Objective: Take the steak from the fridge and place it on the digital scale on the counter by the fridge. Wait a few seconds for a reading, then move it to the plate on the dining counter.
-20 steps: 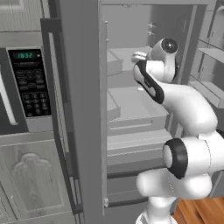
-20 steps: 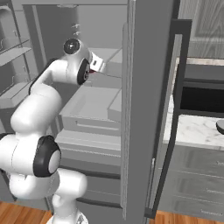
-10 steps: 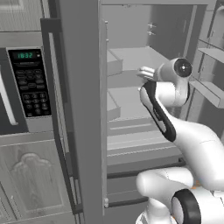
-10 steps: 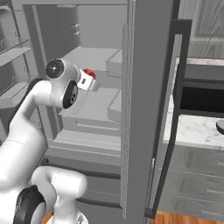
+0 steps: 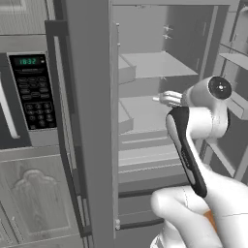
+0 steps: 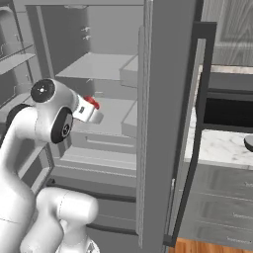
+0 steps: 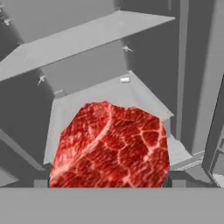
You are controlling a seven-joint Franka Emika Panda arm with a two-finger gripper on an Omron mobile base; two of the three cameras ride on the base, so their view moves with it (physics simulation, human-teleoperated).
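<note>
Steak (image 7: 111,146) (apparently pincer-held) inside fridge (image 5: 145,63)

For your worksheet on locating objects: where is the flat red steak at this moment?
The flat red steak fills the lower middle of the hand view, close in front of the claw, over a pale grey fridge shelf; in the right base view it shows as a red spot at the arm's tip.

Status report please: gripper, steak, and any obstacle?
Gripper inside the tall grey fridge, state unclear. Flat red steak close before the gripper, on the pale shelf. Nothing between them.
</note>
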